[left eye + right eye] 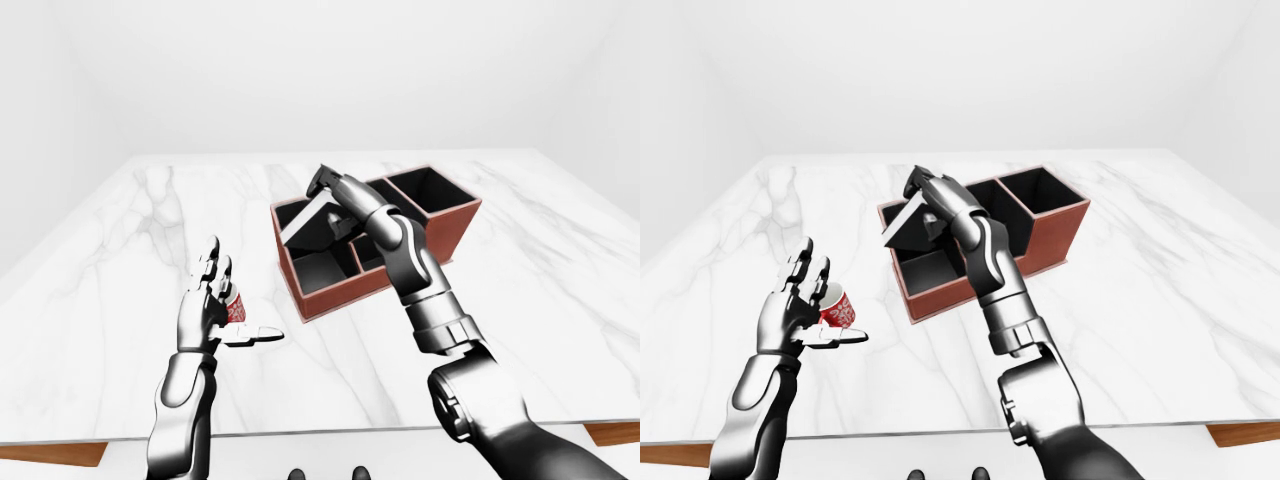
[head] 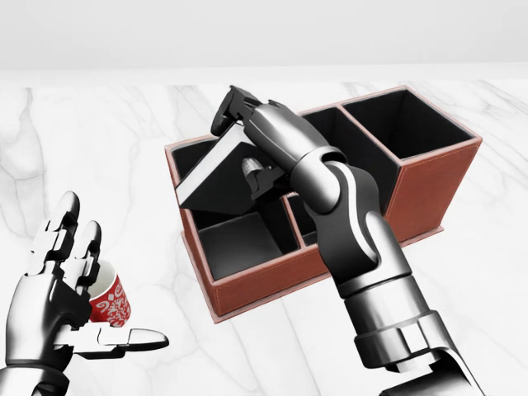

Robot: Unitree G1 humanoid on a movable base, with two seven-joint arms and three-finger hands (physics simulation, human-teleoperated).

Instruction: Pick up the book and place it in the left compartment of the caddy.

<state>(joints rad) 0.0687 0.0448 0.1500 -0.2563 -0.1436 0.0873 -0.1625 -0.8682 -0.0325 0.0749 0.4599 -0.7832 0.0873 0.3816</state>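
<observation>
White marble surface [image 2: 99, 148] spreads under plain pale walls. On it stands the red-brown caddy [image 2: 412, 198] with black-lined compartments. The right hand [image 2: 247, 136] has its fingers closed on the book [image 2: 216, 169], a dark volume with a pale page edge, held tilted over the caddy's left compartment in the head view; its cover shows no readable title, and the hand hides its upper corner. The left hand [image 2: 62, 285] hangs with fingers spread wide, partly covering a red-patterned cup [image 2: 110, 301] whose markings cannot be read.
</observation>
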